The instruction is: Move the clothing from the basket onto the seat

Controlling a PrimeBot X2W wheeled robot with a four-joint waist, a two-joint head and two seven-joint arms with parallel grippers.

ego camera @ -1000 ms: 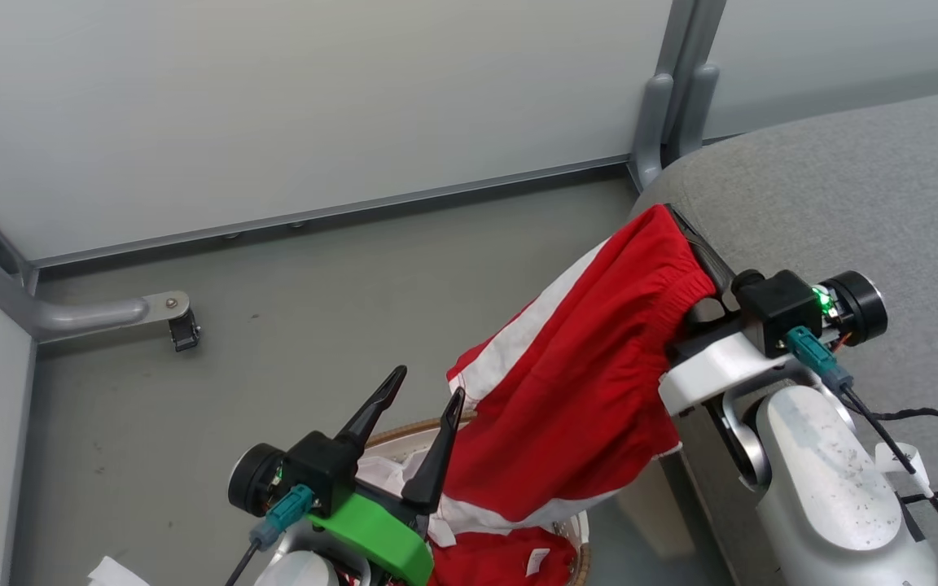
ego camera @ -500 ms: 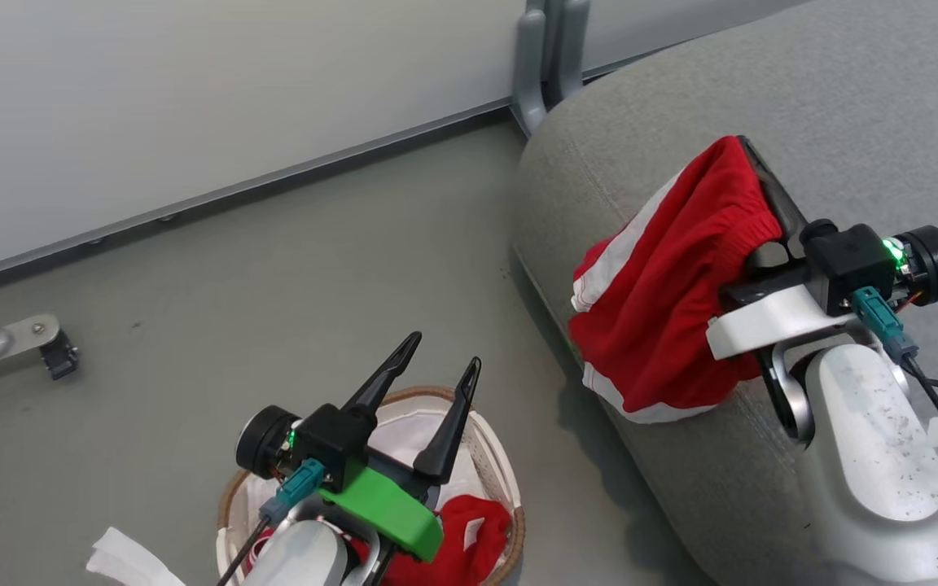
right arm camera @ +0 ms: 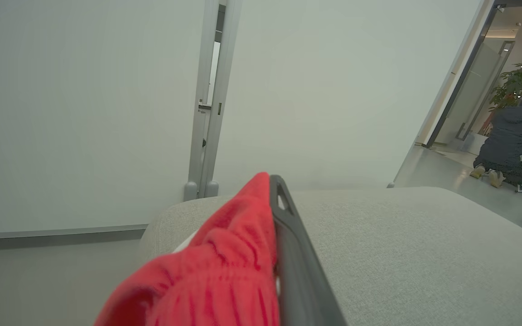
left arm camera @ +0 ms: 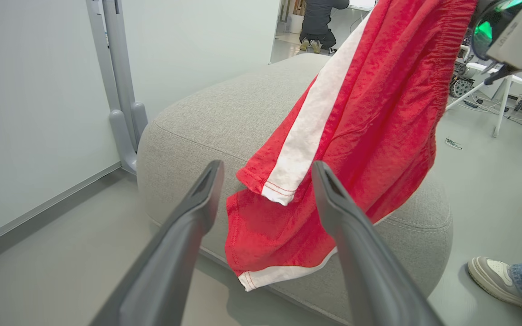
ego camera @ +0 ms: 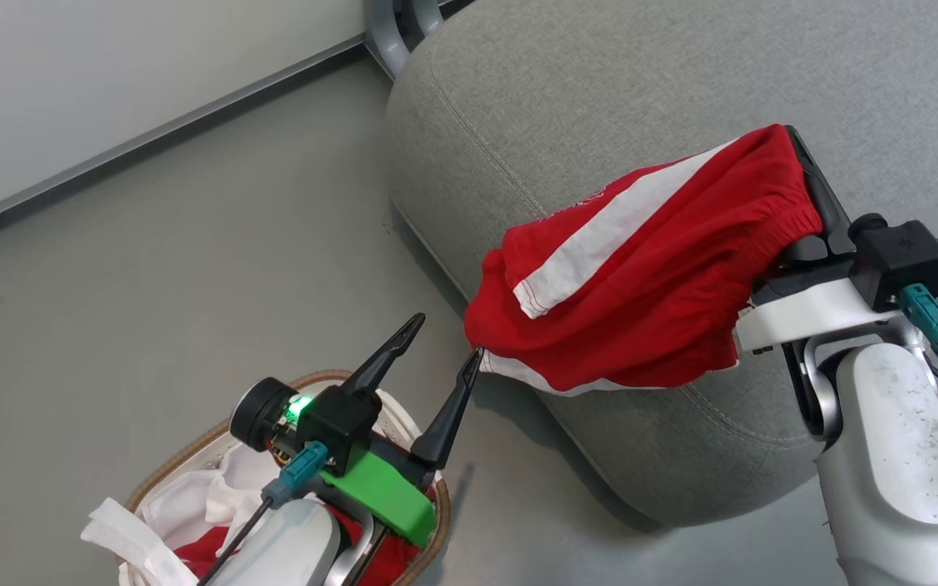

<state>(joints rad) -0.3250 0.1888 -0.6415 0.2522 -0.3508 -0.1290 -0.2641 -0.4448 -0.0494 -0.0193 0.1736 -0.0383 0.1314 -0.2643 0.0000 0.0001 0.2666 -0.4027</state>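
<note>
My right gripper is shut on the elastic waistband of red shorts with a white side stripe. The shorts hang from it over the front edge of the grey seat, their hem draped down the seat's side. In the right wrist view the red fabric bunches against my dark finger above the seat. My left gripper is open and holds nothing, raised above the basket. More red clothing lies in the basket on the white liner. The left wrist view shows the shorts beyond its open fingers.
Grey floor lies between basket and seat. A pale partition wall with a metal post stands behind the seat. A person's shoe is on the floor beside the seat. Another person kneels far off through a doorway.
The head camera has swung right, bringing the seat into the middle. My right gripper has carried the shorts away from the basket and over the seat. The left gripper stays open above the basket.
</note>
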